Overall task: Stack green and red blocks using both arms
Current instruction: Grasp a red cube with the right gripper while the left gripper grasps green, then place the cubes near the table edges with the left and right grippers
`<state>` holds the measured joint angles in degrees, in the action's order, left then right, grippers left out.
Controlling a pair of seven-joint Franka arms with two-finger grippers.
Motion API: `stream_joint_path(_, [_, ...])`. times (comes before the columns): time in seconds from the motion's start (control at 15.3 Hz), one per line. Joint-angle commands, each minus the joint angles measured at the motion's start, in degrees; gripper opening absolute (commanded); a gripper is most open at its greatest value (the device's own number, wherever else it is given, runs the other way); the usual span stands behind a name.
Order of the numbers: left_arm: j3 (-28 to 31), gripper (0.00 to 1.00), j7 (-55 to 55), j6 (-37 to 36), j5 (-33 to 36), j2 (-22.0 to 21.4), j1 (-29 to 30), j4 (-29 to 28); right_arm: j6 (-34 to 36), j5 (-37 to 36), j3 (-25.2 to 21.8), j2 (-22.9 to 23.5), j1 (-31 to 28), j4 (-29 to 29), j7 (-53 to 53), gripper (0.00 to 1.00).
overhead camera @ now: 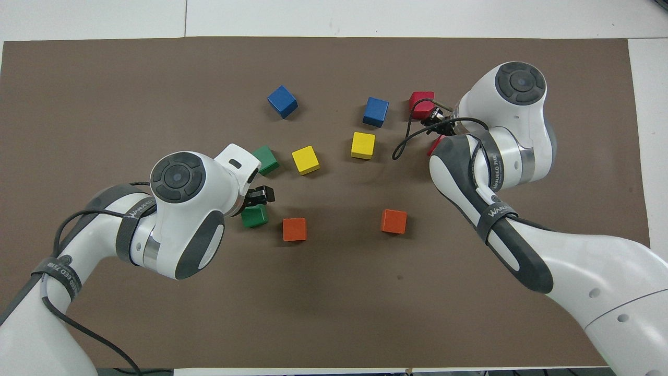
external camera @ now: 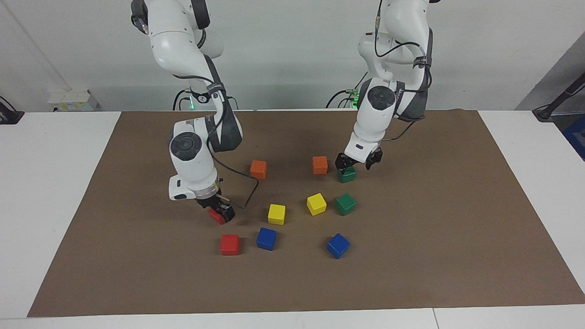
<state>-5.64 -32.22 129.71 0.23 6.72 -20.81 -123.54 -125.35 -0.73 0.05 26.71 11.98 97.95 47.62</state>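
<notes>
Red blocks, toward the right arm's end of the brown mat [external camera: 438, 256]: I see the right gripper [external camera: 218, 213] just above the nearer red block [external camera: 215, 215], jaws wide, not yet around it; farther red block [external camera: 229, 244] untouched beside a blue cube [external camera: 266, 238]; two yellow cubes [external camera: 276, 214] mid-mat; green blocks toward the left arm's end: left gripper [external camera: 358, 163] spread just above the nearer green block [external camera: 347, 175], beside an orange cube [external camera: 320, 165]; whether it touches I cannot tell; farther green block [external camera: 345, 204] free.
</notes>
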Motion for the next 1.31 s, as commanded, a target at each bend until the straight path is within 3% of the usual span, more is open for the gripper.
stream_joint_path(0.0, [0.98,1.00,-0.82,2.74,-0.67,-0.74,-1.07,-3.63,-1.74,-0.32,-0.05,0.97,0.59,-0.22,1.86,1.00])
stream_joint_path(0.33, [0.98,1.00,-3.54,5.29,-0.67,1.97,-3.88,-4.78,-5.07,-0.49,-0.14,2.20,0.59,1.71,1.51,0.99])
stream_joint_path(0.46, [0.98,1.00,-6.35,7.13,-0.67,3.65,-4.85,-4.78,-5.17,-0.50,-0.14,2.29,0.07,1.72,1.33,0.86])
stream_joint_path(0.52, [0.98,0.95,-6.19,7.05,-0.67,4.00,-4.77,-4.78,-5.17,-0.50,-0.14,2.29,0.15,1.72,1.33,0.72])
stream_joint_path(0.59, [1.07,0.35,-5.84,6.09,-0.67,4.01,-4.50,-4.60,-5.17,-0.50,-0.14,2.29,0.15,1.72,1.33,0.44])
stream_joint_path(0.65, [1.07,0.00,-5.66,5.82,-0.67,4.01,-4.15,-4.34,-5.08,-0.41,-0.06,2.29,0.06,1.63,1.33,0.14])
stream_joint_path(0.72, [1.07,0.00,-5.40,4.51,-0.67,4.01,-3.28,-3.64,-5.08,-0.32,-0.05,2.29,0.06,1.63,1.33,0.00])
stream_joint_path(1.04, [0.98,0.00,4.42,-11.12,-0.67,1.90,5.41,5.23,-4.47,-0.32,-0.05,2.20,-0.02,1.19,0.11,0.00])
stream_joint_path(1.24, [1.33,0.00,16.61,-13.61,-0.67,1.81,12.69,6.74,-1.32,-0.32,-0.05,-0.33,-1.95,1.28,-9.00,0.00])
